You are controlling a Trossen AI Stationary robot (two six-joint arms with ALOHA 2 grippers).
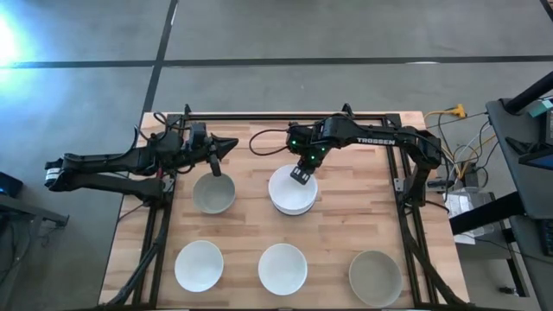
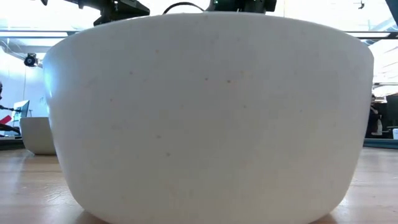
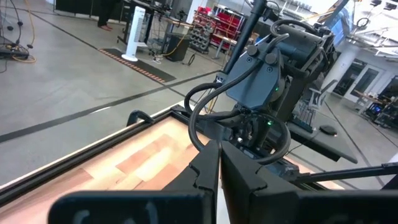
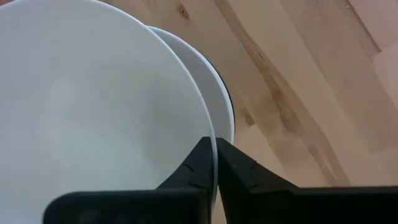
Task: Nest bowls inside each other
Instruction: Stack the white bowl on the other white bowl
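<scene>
A stack of white bowls (image 1: 292,192) stands mid-table. My right gripper (image 1: 301,176) points down at its far rim and is shut on the top bowl (image 4: 93,106). Lower bowls' rims (image 4: 214,93) show beside the top one. A grey-beige bowl (image 1: 213,193) rests on its base to the left of the stack. My left gripper (image 1: 226,145) hovers level above that bowl's far side, shut and holding nothing. Along the near edge stand two white bowls (image 1: 200,265) (image 1: 282,268) and a grey-beige one (image 1: 375,277). One of the white bowls (image 2: 205,112) fills the low view. My right gripper pinches the top bowl's rim (image 4: 213,138) on its far side, one finger (image 4: 196,168) inside the bowl and one outside. The fingers come from above, pointing steeply down. The bowl lies over the stack's other bowls; whether it is lifted off them I cannot tell.
The wooden tabletop (image 1: 337,233) has a black frame rail (image 1: 285,116) along its far edge and rails down both sides. Bare wood lies between the stack and the near row of bowls. Cables and equipment (image 1: 458,173) sit off the right edge.
</scene>
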